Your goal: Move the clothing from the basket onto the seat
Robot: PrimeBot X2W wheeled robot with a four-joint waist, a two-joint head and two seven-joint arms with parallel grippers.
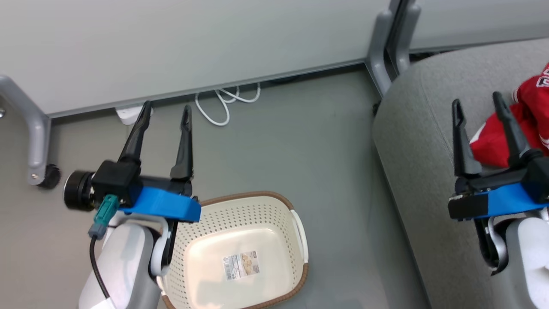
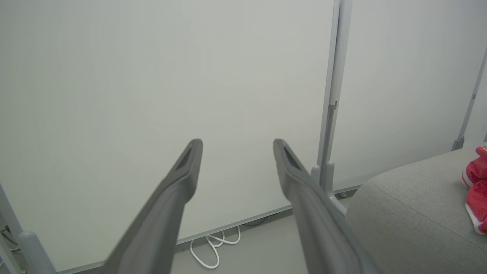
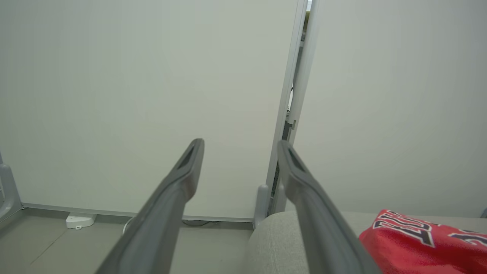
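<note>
On the seat: the clothing [image 1: 529, 128] lies in a red heap toward the right edge of the seat [image 1: 420, 141], with white black-edged lettering showing on the upper fold and white trim on the lower one.
On the floor: the basket [image 1: 257, 196] stands well apart from the seat's left edge and holds nothing but the paper label [image 1: 242, 265] on its bottom.
Left gripper: the left gripper [image 1: 167, 106] hovers over the floor [image 1: 300, 141] at the basket's far-left corner, fingers spread wide with nothing between them.
Right gripper: the right gripper [image 1: 476, 98] hovers over the seat just left of the heap, fingers spread wide. One finger crosses the red cloth in the head view, but the right wrist view shows the cloth off to the side, not between the fingers.
Step in hand: judging by the bare basket and the cloth on the cushion, the moving looks done and this is the release and pull-away.
Next move: probably drawing both arms back, the right one lifting straight off so a fingertip does not drag the cloth toward the seat's edge.
Count, task things: one basket, one seat and one red heap. It looks like two garments, though the folds do not settle it.
Count, robot: two grippers, four fingers.
Count, other: one white cable [image 1: 225, 103] looped on the floor at the foot of the wall panel.
</note>
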